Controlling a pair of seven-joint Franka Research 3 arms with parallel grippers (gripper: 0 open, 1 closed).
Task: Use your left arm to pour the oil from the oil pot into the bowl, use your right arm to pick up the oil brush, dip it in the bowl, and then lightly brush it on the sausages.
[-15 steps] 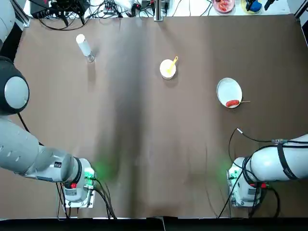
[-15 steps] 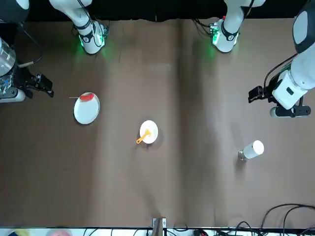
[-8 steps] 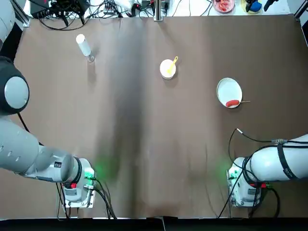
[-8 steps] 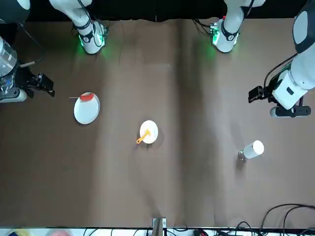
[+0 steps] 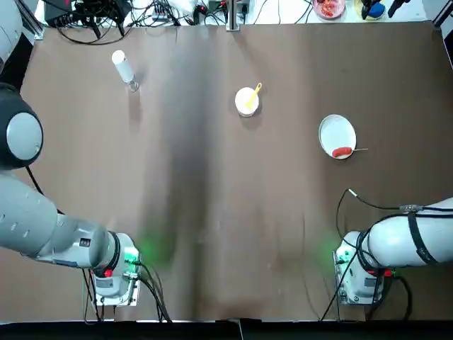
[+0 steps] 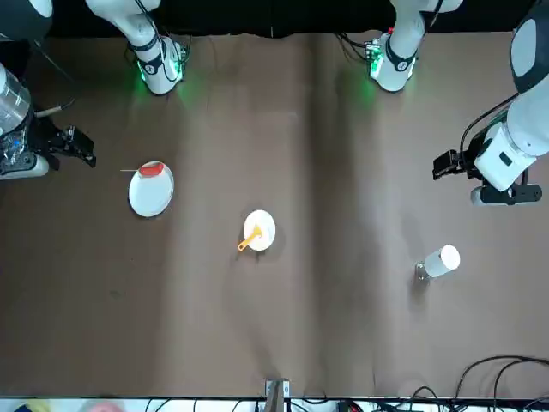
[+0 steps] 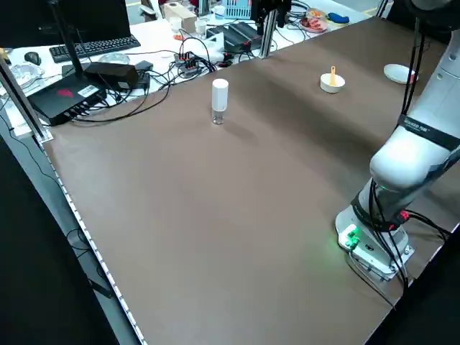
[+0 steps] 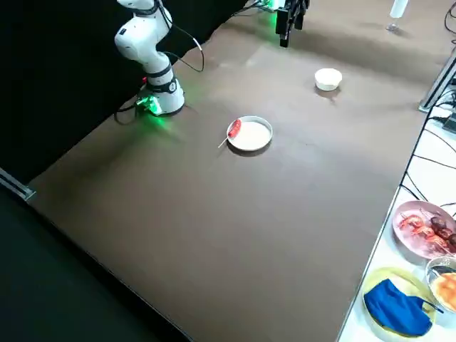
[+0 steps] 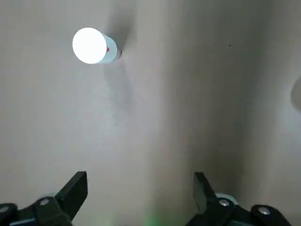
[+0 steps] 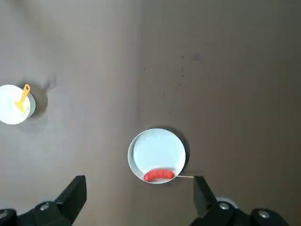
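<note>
Oil pot (image 5: pixel 123 67), a slim pale bottle with a white round cap, stands upright at the far left of the brown cloth-covered table (image 5: pixel 212 212), with black cables and electronics (image 7: pixel 93 72) beyond the edge. Toward the right sit the small round white bowl (image 5: pixel 246 101), the yellow-orange oil brush (image 5: pixel 253 93) leaning in it with its handle angled far-right, then the flat white plate (image 5: pixel 337 133) carrying the small red sausage (image 5: pixel 342 151), lying crosswise. Nothing blocks them; the left gripper (image 9: pixel 140 197) and right gripper (image 10: pixel 140 197) hang above, fingers spread wide, holding nothing.
</note>
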